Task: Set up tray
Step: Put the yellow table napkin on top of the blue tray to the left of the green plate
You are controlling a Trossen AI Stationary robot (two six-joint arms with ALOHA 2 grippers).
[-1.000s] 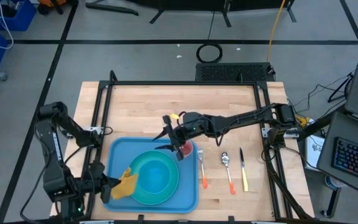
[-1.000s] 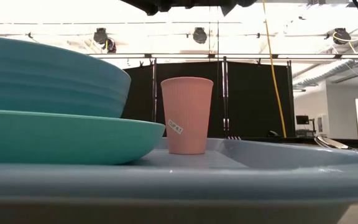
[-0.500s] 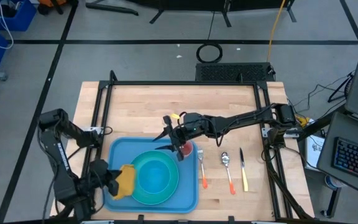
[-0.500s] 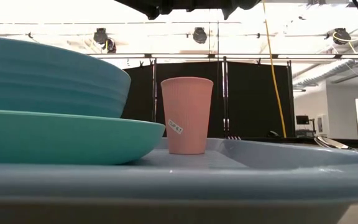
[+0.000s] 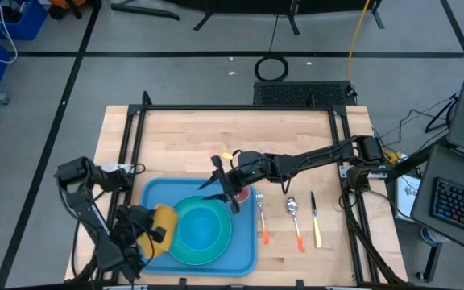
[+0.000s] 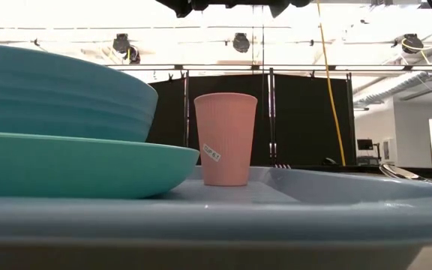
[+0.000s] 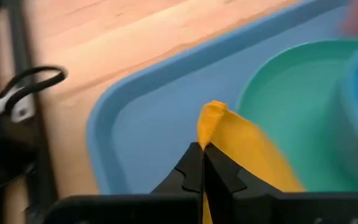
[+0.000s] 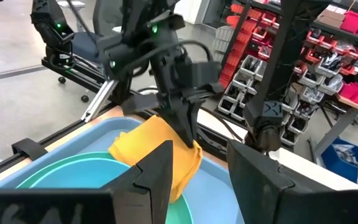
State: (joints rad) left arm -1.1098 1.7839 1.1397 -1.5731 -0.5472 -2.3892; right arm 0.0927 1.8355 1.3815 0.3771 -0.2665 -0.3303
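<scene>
Tray [image 5: 153, 197]: near table edge, holding plate [image 5: 185, 251], bowl [image 5: 202, 228], cup [image 6: 225, 139].
Left gripper [image 7: 202, 163]: fingers pressed together, pinching yellow napkin [image 7: 241, 149] over tray's left end.
Right gripper [image 5: 225, 188]: fingers apart, empty, above cup.
Advice: lower napkin flat beside plate, release only once it rests.

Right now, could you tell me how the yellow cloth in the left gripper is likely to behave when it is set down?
Probably floppy: the cloth hangs in folds from the shut left gripper. It looks light, pinched by one edge. It may drape over the plate rim rather than lie flat in the tray.
</scene>
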